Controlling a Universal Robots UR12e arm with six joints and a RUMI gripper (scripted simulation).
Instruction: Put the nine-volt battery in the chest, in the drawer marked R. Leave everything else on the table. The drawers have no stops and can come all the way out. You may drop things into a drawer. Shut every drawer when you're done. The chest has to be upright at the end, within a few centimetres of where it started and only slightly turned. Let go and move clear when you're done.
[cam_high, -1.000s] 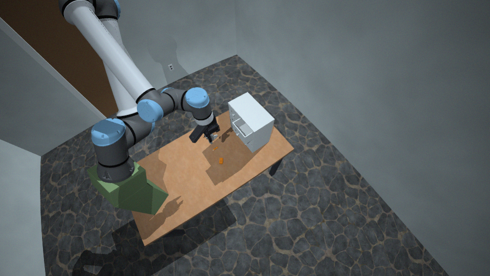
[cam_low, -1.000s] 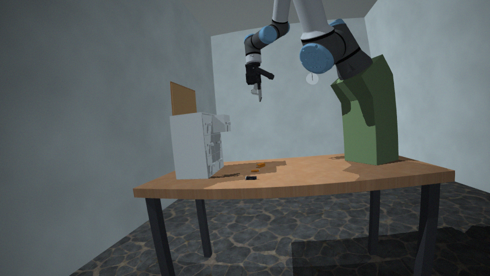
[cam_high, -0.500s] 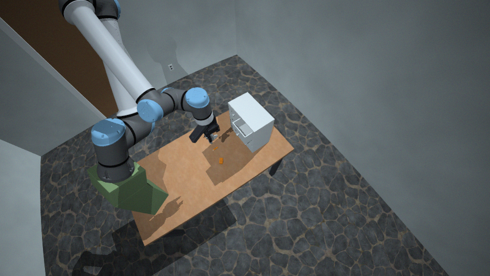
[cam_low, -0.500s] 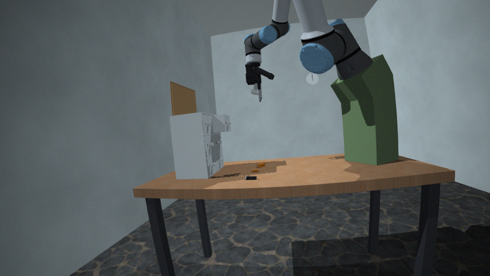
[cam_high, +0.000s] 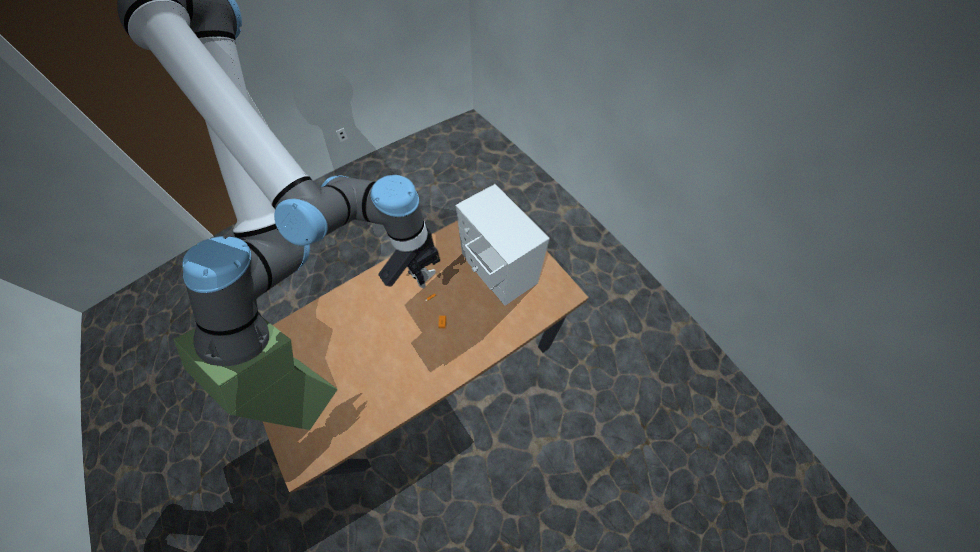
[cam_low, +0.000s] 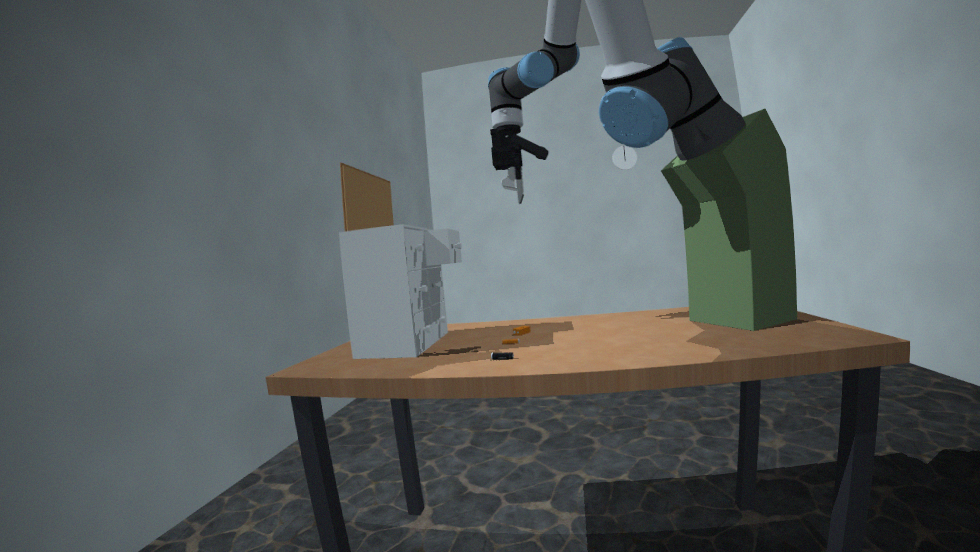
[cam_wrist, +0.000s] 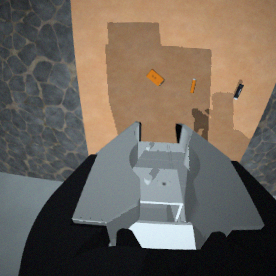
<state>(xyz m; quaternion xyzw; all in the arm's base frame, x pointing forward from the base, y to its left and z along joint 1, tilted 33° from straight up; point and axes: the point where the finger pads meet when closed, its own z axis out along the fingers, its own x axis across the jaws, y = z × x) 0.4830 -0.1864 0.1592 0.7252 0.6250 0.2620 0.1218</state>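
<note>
My gripper (cam_high: 425, 279) (cam_low: 518, 195) (cam_wrist: 158, 124) is above the table (cam_high: 370, 336) (cam_low: 617, 356) (cam_wrist: 240, 30), jaws slightly apart, holding nothing. One drawer (cam_high: 482, 260) (cam_low: 449, 246) (cam_wrist: 160, 203) of the chest (cam_high: 504, 222) (cam_low: 380, 294) (cam_wrist: 167, 235) stands open.

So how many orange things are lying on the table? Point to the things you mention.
2. An orange block (cam_high: 442, 321) (cam_low: 521, 330) (cam_wrist: 155, 77), and a thin orange piece (cam_high: 430, 296) (cam_low: 510, 341) (cam_wrist: 193, 85) between it and the dark cylinder (cam_low: 502, 355) (cam_wrist: 239, 90). Others could be hidden behind the chest (cam_high: 507, 222) (cam_low: 380, 294) (cam_wrist: 167, 236).

Drawer letters (cam_low: 428, 288) too small to read; arm (cam_high: 233, 102) (cam_low: 624, 27) cropped.
</note>
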